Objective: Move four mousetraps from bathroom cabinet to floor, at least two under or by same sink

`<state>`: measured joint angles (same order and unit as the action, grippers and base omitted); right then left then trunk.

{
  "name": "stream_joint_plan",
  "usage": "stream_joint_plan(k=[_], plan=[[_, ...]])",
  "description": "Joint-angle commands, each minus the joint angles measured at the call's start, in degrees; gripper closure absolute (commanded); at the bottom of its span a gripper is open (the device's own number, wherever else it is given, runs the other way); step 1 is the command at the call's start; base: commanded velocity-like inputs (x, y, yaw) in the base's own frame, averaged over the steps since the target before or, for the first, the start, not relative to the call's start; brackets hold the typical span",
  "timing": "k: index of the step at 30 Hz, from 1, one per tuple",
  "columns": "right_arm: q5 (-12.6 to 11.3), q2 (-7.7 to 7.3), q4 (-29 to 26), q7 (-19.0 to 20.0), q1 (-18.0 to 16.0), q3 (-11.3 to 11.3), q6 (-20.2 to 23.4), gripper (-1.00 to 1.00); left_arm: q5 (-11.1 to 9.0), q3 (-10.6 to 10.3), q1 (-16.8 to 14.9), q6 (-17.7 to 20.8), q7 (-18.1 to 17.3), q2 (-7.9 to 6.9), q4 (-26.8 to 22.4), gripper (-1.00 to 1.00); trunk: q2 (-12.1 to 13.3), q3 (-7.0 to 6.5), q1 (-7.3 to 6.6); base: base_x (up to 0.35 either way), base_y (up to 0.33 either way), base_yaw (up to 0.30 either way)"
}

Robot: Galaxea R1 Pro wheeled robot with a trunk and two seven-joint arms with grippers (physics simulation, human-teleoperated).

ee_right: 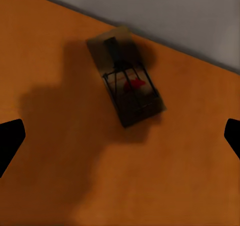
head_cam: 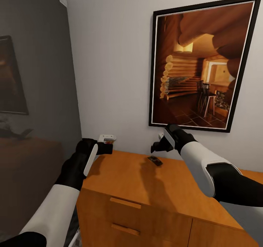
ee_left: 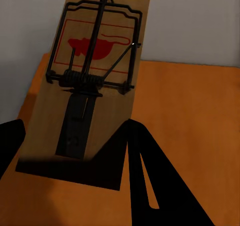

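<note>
One mousetrap (ee_left: 92, 85), a wooden board with a black wire spring and a red mouse print, stands tilted between the dark fingers (ee_left: 145, 171) of my left gripper (ee_left: 75, 136), which is shut on it. In the head view my left gripper (head_cam: 105, 145) holds this mousetrap (head_cam: 107, 138) just above the left back corner of the orange-brown cabinet (head_cam: 146, 183). A second mousetrap (head_cam: 155, 161) (ee_right: 127, 88) lies flat on the cabinet top (ee_right: 60, 151) near the wall. My right gripper (head_cam: 159, 145) (ee_right: 120, 136) hovers open above it, not touching.
A large black-framed picture (head_cam: 204, 64) hangs on the white wall behind the cabinet. A dark glossy surface to the left reflects the picture and the cabinet. Drawer fronts with bar handles (head_cam: 125, 202) face me.
</note>
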<state>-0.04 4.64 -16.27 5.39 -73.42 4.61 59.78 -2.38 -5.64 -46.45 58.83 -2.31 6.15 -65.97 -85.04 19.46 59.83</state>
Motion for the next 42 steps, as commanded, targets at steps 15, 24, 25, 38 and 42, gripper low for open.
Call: stream_joint_plan(k=[15,24,25,38,42], plan=[[-0.16,0.08,0.09,0.32,-0.05,0.41,0.22,-1.00,-0.03,-0.01,-0.04,0.19,-0.06,0.00,-0.06,1.00,-0.04,0.08,0.00,0.046,0.000,0.000],[-0.45,0.10,0.09,0.32,-0.05,0.38,0.22,-1.00,0.01,0.01,-0.04,0.17,-0.03,-0.04,-0.12,1.00,-0.04,0.08,0.00,0.245,0.000,0.000],[-0.48,0.10,0.09,0.32,-0.05,0.37,0.22,-1.00,0.01,0.01,-0.04,0.16,-0.04,-0.05,-0.12,1.00,-0.04,0.08,0.00,0.120,0.000,0.000],[-0.62,0.19,2.36,0.32,-0.05,0.38,0.22,-1.00,-0.07,0.01,-0.04,0.15,-0.06,-0.06,-0.10,1.00,-0.04,0.08,0.00,0.024,0.000,0.000],[-0.63,0.19,5.53,0.32,-0.05,0.40,0.22,-1.00,-0.08,0.01,-0.04,0.15,-0.06,-0.02,-0.11,1.00,-0.04,0.08,0.00,0.001,0.000,0.000]])
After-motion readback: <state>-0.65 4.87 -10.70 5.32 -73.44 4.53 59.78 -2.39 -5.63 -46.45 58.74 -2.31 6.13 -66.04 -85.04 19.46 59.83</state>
